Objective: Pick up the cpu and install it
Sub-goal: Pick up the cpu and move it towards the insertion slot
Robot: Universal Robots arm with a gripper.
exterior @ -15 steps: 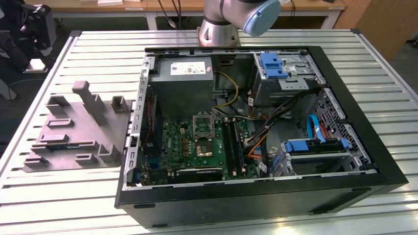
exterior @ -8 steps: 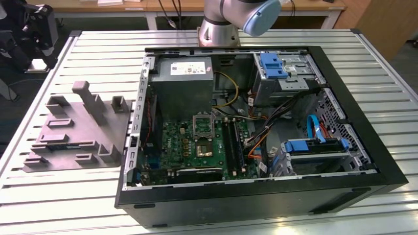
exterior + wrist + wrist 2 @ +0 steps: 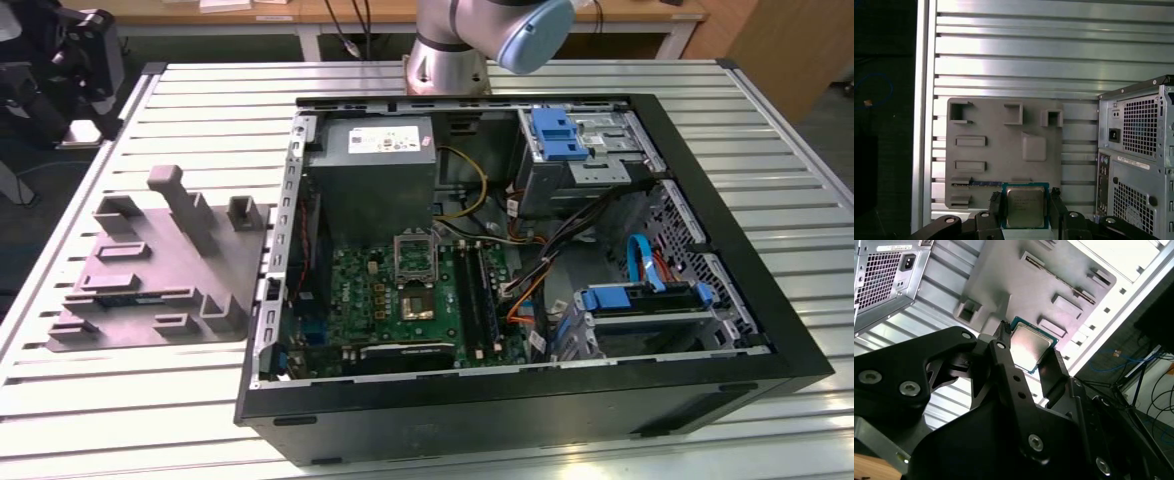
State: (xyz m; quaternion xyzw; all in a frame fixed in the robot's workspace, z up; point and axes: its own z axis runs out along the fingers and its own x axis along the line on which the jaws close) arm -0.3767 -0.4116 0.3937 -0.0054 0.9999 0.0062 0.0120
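Gripper (image 3: 1025, 202) clamped on cpu (image 3: 1025, 209), held between fingers (image 3: 995, 206)

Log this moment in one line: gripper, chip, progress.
gripper: shut on small flat square silvery-grey metal-topped cpu | cpu: held above grey moulded fixture tray | install: not yet done

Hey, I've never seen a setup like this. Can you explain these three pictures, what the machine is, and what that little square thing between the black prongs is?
This is a silver-and-blue robot arm with a black two-fingered gripper. The exterior view looks from off the arm at a slatted metal table bearing an open black computer case and a grey holder tray. Both wrist views come from cameras riding near the gripper. It is shut on the small flat square silvery-grey chip, the cpu, held clear of the table with the tray behind it.
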